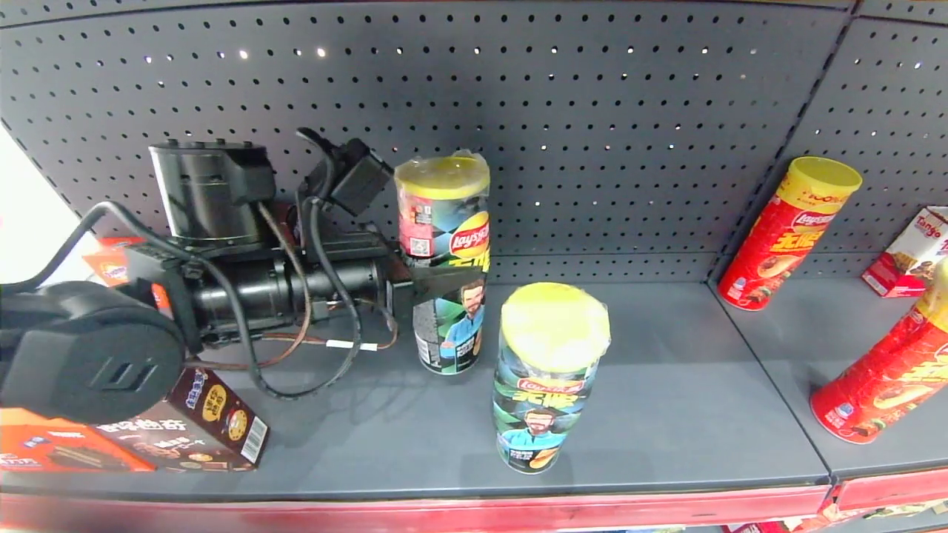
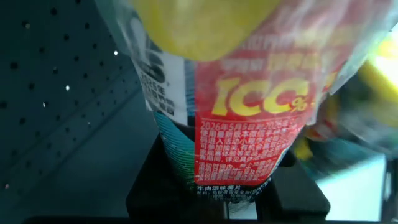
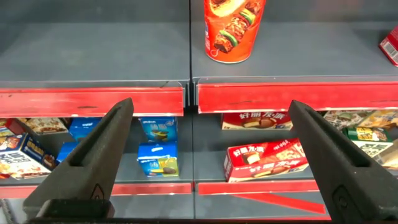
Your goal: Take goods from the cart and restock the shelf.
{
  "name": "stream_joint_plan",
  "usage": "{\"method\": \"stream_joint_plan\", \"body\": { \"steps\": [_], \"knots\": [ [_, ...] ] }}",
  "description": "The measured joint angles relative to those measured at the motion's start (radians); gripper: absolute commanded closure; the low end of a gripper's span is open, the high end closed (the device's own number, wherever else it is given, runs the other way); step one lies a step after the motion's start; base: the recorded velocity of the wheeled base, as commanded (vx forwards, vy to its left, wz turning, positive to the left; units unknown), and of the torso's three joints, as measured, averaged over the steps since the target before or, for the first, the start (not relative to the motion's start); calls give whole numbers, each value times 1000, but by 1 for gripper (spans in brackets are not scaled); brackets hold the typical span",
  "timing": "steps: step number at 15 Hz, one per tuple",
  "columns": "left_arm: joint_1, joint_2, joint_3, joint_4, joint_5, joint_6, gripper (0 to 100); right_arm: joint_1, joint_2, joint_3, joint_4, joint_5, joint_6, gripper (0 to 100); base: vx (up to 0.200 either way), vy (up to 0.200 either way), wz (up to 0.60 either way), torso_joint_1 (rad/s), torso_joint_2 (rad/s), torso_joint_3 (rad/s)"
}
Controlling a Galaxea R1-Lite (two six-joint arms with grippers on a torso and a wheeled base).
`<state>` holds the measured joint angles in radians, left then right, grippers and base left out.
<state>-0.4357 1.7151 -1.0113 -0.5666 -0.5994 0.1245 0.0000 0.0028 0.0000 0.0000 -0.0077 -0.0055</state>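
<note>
— Largest first?
— Grey metal shelf (image 1: 666, 385), with a perforated back panel and a red strip along the front edge. Then the black left arm, stretched across the shelf's left part, roughly level with the board.

— And its hand?
— Left hand (image 1: 443, 283) clamped around a tall green-and-blue chip can with a yellow lid (image 1: 444, 215), gripping at about mid-height from the can's left side. Held upright, close to the back panel. Base touching the board or just off it, cannot tell. From the left wrist, dark fingers (image 2: 155, 186) pressed against the can's wall, lid end toward the camera.

— Right hand?
— Right hand (image 3: 210, 106) open, its two dark fingers spread wide apart, out in front of the shelf's red edge. Beyond it, on the board, a red can with a skewer picture (image 3: 233, 28).

— Other cans?
— Second green-and-blue can with a yellow lid (image 1: 548, 377), standing free, in front and to the right of the held one, nearer the shelf edge, apart from the left hand. In the next bay to the right, a red chip can with a yellow lid (image 1: 789, 233) standing near the back panel, and another red can (image 1: 889, 370) standing nearer the front.

— Smaller things?
— Dark brown biscuit box (image 1: 207, 422) at the front left, under the arm; orange box (image 1: 52, 451) just beside it. On the lower shelf, red-and-white boxes (image 3: 267, 158) and blue packets (image 3: 158, 152).
</note>
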Motion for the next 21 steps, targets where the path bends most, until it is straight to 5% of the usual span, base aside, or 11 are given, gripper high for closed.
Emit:
{"method": "stream_joint_plan", "body": {
  "steps": [5,12,13,21],
  "knots": [
    [13,195,-180,-31,-6,10,100,0,0,0,0,0,0,0,0,0,0,0,0,0],
    [16,364,-277,-153,-8,10,100,0,0,0,0,0,0,0,0,0,0,0,0,0],
    [16,376,-288,-154,-7,10,0,0,0,0,0,0,0,0,0,0,0,0,0,0],
    [29,379,-267,-136,-5,23,0,0,1,0,0,0,0,0,0,0,0,0,0,0]
  ]
}}
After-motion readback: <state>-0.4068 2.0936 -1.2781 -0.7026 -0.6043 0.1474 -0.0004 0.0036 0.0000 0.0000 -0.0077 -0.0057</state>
